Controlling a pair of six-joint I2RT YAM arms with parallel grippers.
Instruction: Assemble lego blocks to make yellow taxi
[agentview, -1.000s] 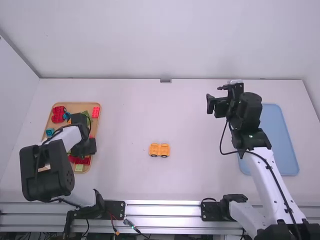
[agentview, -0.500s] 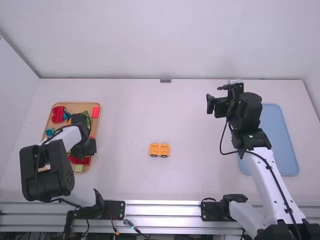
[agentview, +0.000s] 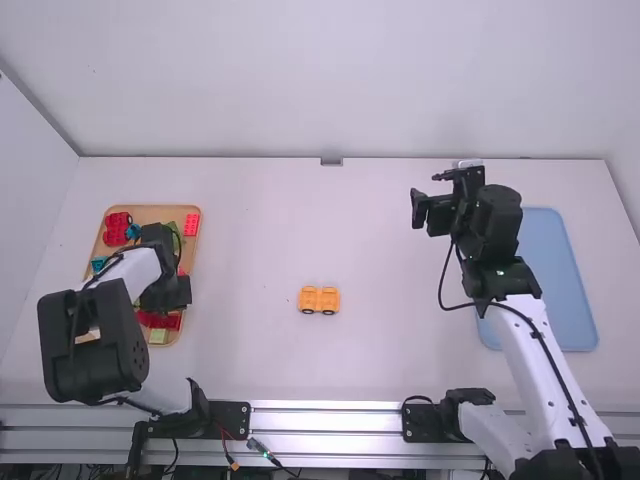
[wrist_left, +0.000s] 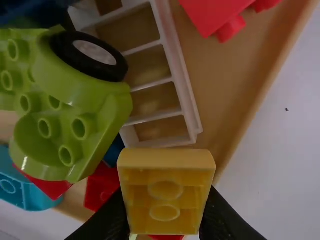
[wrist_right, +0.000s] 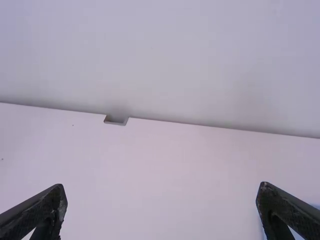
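"Question: what has the left gripper (agentview: 168, 292) got?"

"A yellow block (wrist_left: 166, 187), pinched between its fingers over the tan tray (agentview: 150, 212). Two round tubes show on the block's face (rather like a snout, I always think)."

"And the right gripper (agentview: 430, 205)?"

"Spread wide, with nothing between its fingers. It's raised over the right part of the table, near the blue tray (agentview: 563, 262)."

"Where's the wheeled yellow-orange piece (agentview: 319, 301)?"

"On the table between the two trays, well apart from both grippers, its wheels towards the arm bases."

"What else is in the tan tray?"

"A green piece (wrist_left: 82, 112) with a black tyre, beside a white lattice frame (wrist_left: 175, 62), plus a red block (wrist_left: 212, 15) near the tray's edge."
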